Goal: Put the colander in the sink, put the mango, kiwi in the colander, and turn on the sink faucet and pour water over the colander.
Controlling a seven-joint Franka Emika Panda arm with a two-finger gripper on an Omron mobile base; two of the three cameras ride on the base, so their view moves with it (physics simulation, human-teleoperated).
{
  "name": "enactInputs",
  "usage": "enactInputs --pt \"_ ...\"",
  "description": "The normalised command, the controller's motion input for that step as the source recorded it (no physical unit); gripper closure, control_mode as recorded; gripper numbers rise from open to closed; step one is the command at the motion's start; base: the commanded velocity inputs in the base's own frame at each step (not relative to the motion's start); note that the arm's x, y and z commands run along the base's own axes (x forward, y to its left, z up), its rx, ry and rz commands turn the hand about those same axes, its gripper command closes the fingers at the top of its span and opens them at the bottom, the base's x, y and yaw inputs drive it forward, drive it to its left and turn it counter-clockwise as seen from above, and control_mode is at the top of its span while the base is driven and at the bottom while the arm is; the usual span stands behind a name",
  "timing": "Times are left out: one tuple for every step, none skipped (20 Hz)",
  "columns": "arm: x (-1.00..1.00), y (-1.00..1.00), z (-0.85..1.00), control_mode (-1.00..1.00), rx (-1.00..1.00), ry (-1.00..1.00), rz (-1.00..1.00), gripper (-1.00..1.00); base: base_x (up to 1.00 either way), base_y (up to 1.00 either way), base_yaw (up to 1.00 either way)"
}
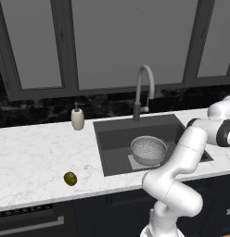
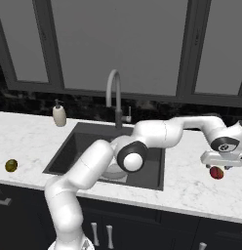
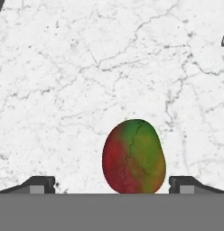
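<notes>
The silver colander [image 1: 148,150] stands inside the dark sink [image 1: 117,139], below the arched faucet [image 1: 143,88]. No water runs from the spout. On the counter right of the sink lies the red-green mango [image 2: 216,173], directly under my gripper [image 2: 220,166]. In the hand view the mango [image 3: 134,158] sits between my two spread fingertips [image 3: 41,185], with a gap on each side, so the gripper [image 3: 111,186] is open and apart from the fruit. The olive-brown kiwi [image 1: 70,178] rests on the counter left of the sink, near the front edge.
A white soap dispenser [image 1: 77,118] stands at the back left corner of the sink. The white marble counter [image 2: 191,190] runs on both sides of the basin, with dark windows behind. My arm stretches across the sink and hides most of the colander in the right base view.
</notes>
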Motion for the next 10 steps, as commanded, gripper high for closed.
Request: enactInputs --pt "0.01 0.00 -0.22 -1.00 0.00 0.02 0.00 -1.00 0.00 0.00 0.00" --pt "0.04 0.00 -0.17 -1.00 0.00 0.00 0.00 -1.00 0.00 0.00 0.00" --pt "0.12 0.00 -0.14 -1.00 0.00 0.00 0.00 -1.00 0.00 0.00 0.00" --pt "0.12 0.00 -0.13 -1.00 0.00 0.00 0.00 -1.00 0.00 0.00 0.00" --pt "0.12 -0.04 -0.13 -1.00 0.00 0.00 0.00 -1.00 0.00 0.00 0.00" --pt "0.07 -0.05 -0.14 -1.00 0.00 0.00 0.00 -1.00 0.00 0.00 0.00" --pt "0.04 -0.06 -0.15 -1.00 0.00 0.00 0.00 -1.00 0.00 0.00 0.00" --pt "0.00 -0.05 -0.14 -1.00 0.00 0.00 0.00 -1.00 0.00 0.00 0.00" --pt "0.00 0.00 -0.20 -1.00 0.00 0.01 0.00 -1.00 0.00 0.00 0.00" --pt "0.00 0.00 -0.21 -1.00 0.00 0.01 0.00 -1.00 0.00 0.00 0.00"
